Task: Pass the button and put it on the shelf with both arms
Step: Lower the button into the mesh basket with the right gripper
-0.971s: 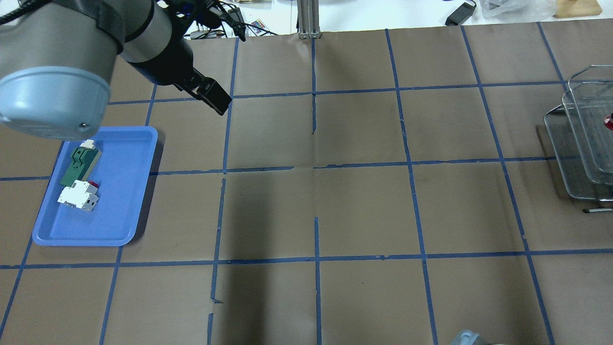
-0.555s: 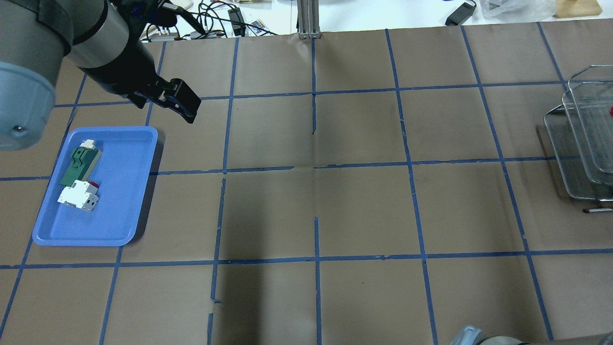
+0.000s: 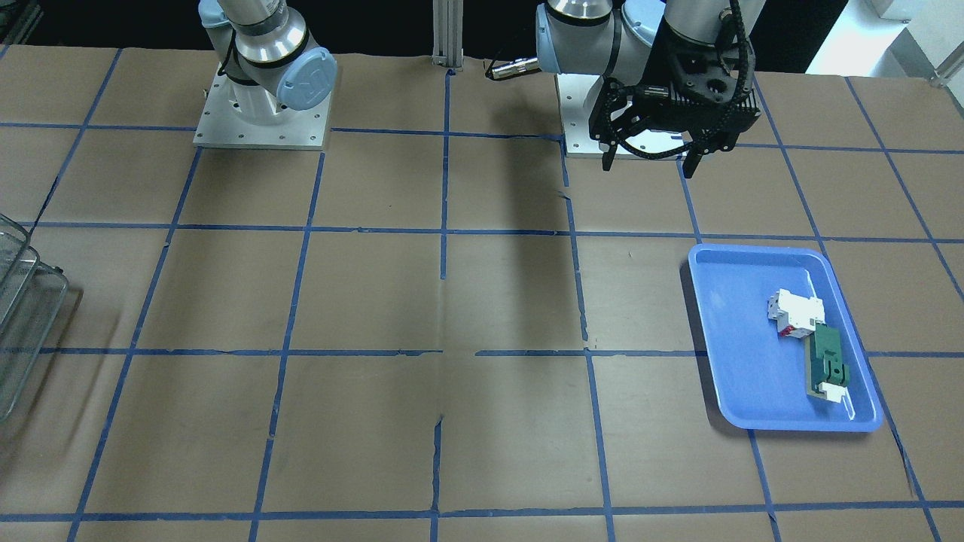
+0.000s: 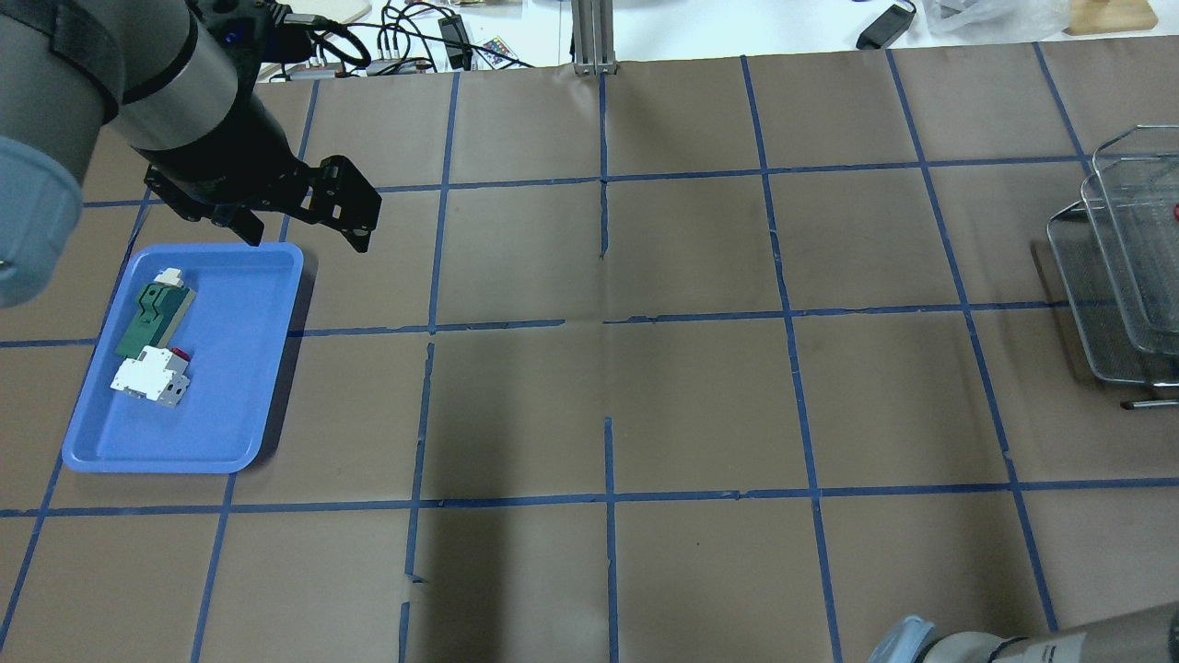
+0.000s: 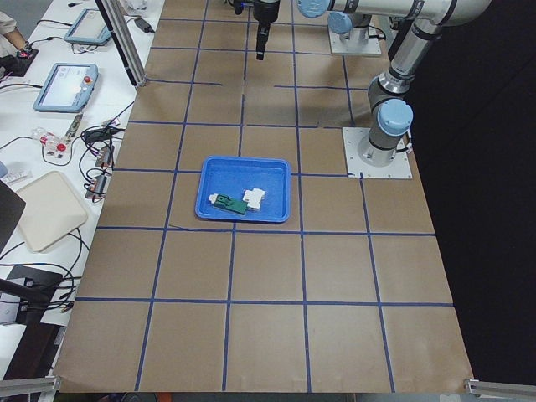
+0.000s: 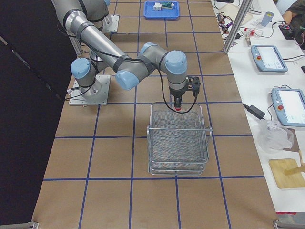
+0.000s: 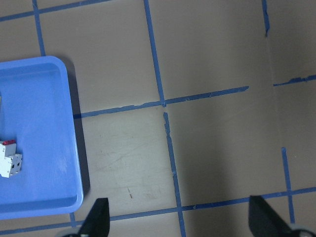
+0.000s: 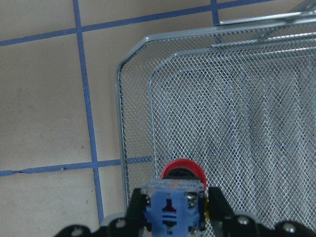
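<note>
The button (image 8: 181,170), a red cap on a blue-based body, is held in my right gripper (image 8: 173,213), which is shut on it. In the exterior right view the right gripper (image 6: 177,101) holds the button (image 6: 177,109) cap down, just above the edge of the wire shelf (image 6: 178,143) nearest the robot. The shelf also shows in the overhead view (image 4: 1119,276) and in the right wrist view (image 8: 232,98). My left gripper (image 4: 304,235) is open and empty. It hangs above the table by the far right corner of the blue tray, and also shows in the front-facing view (image 3: 648,164).
The blue tray (image 4: 276,276) holds a white block with red marks (image 4: 147,378) and a flat green-and-white part (image 4: 152,318). Brown paper with a blue tape grid covers the table. My right arm's elbow (image 4: 1013,645) shows at the bottom edge. Cables lie along the far edge.
My left arm has swung left and back towards the blue tray, and its gripper has turned to point down. More of the right arm's elbow shows at the bottom edge.
</note>
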Tool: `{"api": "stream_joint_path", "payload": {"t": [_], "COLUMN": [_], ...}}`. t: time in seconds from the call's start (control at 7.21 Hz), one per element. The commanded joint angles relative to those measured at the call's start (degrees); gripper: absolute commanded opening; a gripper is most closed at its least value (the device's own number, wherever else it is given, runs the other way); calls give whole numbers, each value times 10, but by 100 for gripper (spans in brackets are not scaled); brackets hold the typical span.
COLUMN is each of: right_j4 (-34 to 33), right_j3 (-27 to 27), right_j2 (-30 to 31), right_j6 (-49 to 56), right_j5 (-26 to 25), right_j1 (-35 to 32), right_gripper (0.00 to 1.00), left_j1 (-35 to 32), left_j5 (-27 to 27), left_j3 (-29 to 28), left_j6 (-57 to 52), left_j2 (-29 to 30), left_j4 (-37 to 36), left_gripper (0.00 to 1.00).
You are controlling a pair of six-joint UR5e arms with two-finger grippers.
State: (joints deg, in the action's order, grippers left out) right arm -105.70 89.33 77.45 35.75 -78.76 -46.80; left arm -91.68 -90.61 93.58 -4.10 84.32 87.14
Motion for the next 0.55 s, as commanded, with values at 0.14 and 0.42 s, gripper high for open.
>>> {"api": "stream_joint_path", "payload": {"t": [0.14,0.42], "right_j4": [1,8], "right_j3": [1,2], "right_j2": [-8,-9], "right_j6": [0,0], "right_j5": [-3,-5], "right_j1": [8,9], "right_gripper": [1,30], "left_j1": [-2,-2], "left_j5": [3,3], "left_j3": [3,13], "left_j6": [3,3], "left_j2": [-4,-9], "left_j4": [1,-3], "left_gripper": [100,100]}}
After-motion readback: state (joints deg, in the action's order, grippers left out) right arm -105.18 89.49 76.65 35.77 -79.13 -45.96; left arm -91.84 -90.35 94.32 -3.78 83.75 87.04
